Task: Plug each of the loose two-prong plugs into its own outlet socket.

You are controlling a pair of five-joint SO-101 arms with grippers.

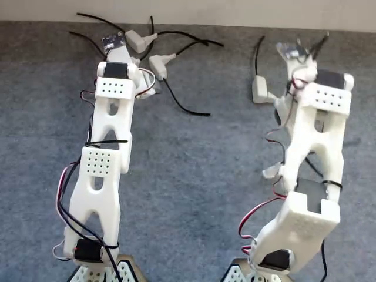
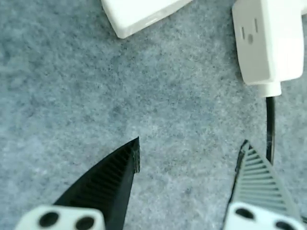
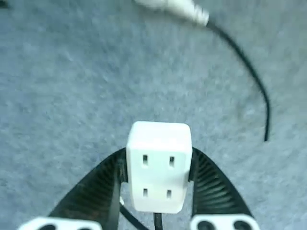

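The right hand (image 3: pixel 158 160) is pressed onto a white socket block (image 3: pixel 158 143), which is pinched by its 2 sides with the slotted face turned toward the wrist camera. 2 pairs of slots are seen on it. The grasping step of 1 pairing is therefore judged to be in hand, with no plug seated yet. Ahead of that hand, well apart, a white plug end (image 3: pixel 184 8) lies on the grey surface (image 3: pixel 72 86), and its black cord (image 3: pixel 247 67) is laid out to 1 side. The next move is judged to call for the block to be carried away and let go. The prongs themselves cannot be made out.

The left hand (image 2: pixel 191 148) is spread wide over the surface, with nothing between its fingers. Ahead of it, toward its grey finger (image 2: pixel 256 177), a white socket piece (image 2: pixel 271 38) is seen with 2 slots, and its cord (image 2: pixel 270 115) runs close beside that finger. A white block (image 2: pixel 139 12) lies ahead toward the black finger (image 2: pixel 115 177); whether it is a plug or a socket cannot be told.

That cord could be snagged when the fingers are brought together. Crossed black cords (image 1: pixel 202 41) beyond the left hand may drag on any piece that is lifted.
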